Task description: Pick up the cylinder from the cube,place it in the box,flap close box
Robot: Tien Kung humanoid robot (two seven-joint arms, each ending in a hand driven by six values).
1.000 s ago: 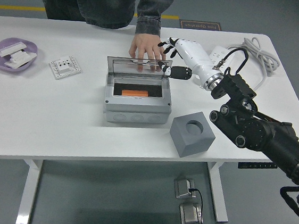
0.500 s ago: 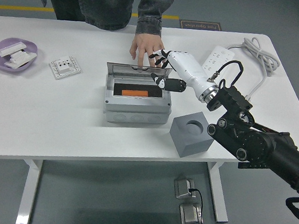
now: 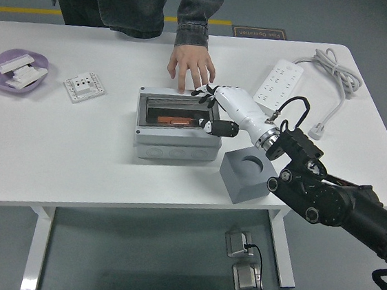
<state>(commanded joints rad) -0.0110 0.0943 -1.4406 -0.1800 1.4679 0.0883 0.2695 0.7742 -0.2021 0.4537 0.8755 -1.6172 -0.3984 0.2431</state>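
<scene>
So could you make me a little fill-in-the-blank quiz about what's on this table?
1. The orange cylinder lies inside the grey ____.
2. The robot's right hand rests on the box's clear ____.
3. The hole in the grey cube is ____.
4. The purple dish sits at the table's far ____ corner.

Answers: box; lid; empty; left

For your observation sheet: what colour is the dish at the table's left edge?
Light purple; the dish holds white parts, seen in the head view.

White worktop (image 3: 75, 146); light grey box (image 3: 177, 140) holding an orange cylinder (image 3: 174, 121); dark grey cube (image 3: 248, 173); lilac dish (image 3: 0, 71) at the left edge; white power strip (image 3: 279, 83).
</scene>
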